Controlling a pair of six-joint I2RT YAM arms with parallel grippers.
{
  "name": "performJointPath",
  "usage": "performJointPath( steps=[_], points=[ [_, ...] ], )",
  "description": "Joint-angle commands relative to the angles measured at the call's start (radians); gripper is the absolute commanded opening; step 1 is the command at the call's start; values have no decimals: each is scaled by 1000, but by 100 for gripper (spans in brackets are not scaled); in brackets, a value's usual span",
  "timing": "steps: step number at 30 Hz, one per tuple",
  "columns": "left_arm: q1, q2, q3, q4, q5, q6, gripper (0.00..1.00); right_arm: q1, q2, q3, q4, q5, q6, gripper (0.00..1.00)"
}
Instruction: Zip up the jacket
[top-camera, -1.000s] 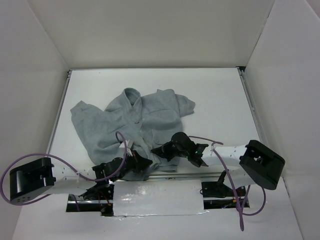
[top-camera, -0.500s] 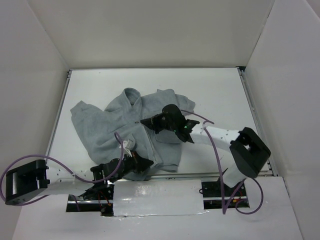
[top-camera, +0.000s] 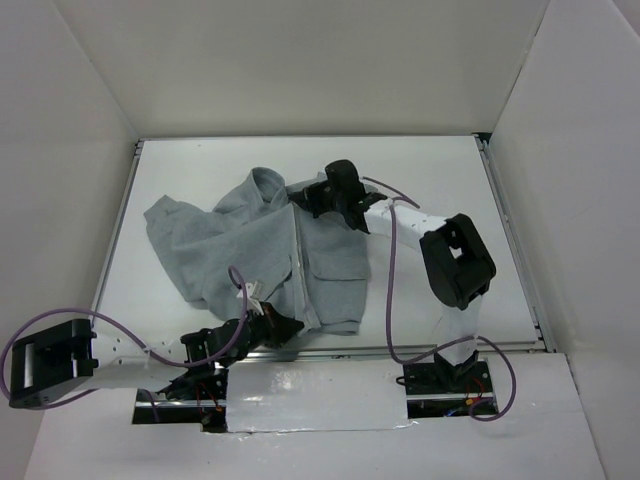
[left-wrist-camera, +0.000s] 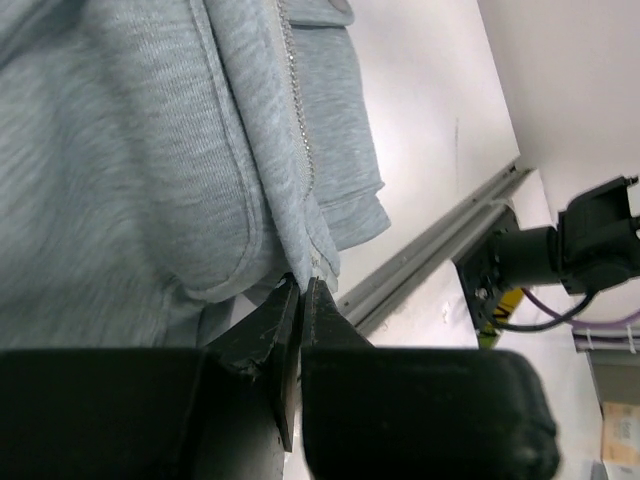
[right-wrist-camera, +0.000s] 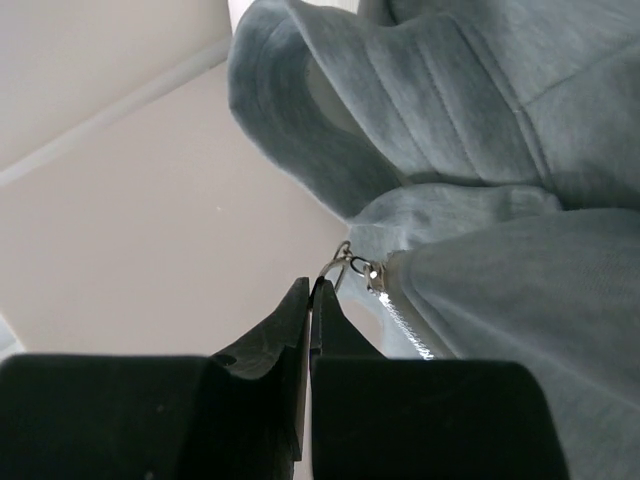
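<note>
The light-grey fleece jacket lies on the white table, collar towards the back. Its pale zipper runs closed down the front. My left gripper is shut on the jacket's bottom hem at the foot of the zipper; the left wrist view shows the hem pinched between the jaws. My right gripper is near the collar, shut on the metal zipper pull ring, with the slider and zipper teeth just beyond it. The collar folds over behind.
A metal rail runs along the table's near edge. White walls enclose the table on three sides. A silver taped plate lies between the arm bases. Purple cables hang off both arms.
My right gripper has travelled from near the hem up the front to the collar, drawing the zipper pull with it. The jacket front has closed and straightened. My left gripper has stayed at the hem.
</note>
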Motion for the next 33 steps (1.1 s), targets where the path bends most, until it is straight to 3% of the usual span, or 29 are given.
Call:
performJointPath(
  steps=[1,8,17,25,33],
  points=[
    [-47,9,-164,-80,108,12,0,-111,29,184,190,114,-29,0],
    [-105,61,-84,-165,63,-7,0,-200,77,385,157,34,-20,0],
    [-165,219,39,-220,33,-4,0,-295,115,498,150,-3,56,0],
    [-168,213,33,-220,27,-28,0,-375,216,874,-49,11,-28,0],
    [-168,227,65,-270,1,-47,0,-415,235,965,-48,0,-74,0]
  ],
)
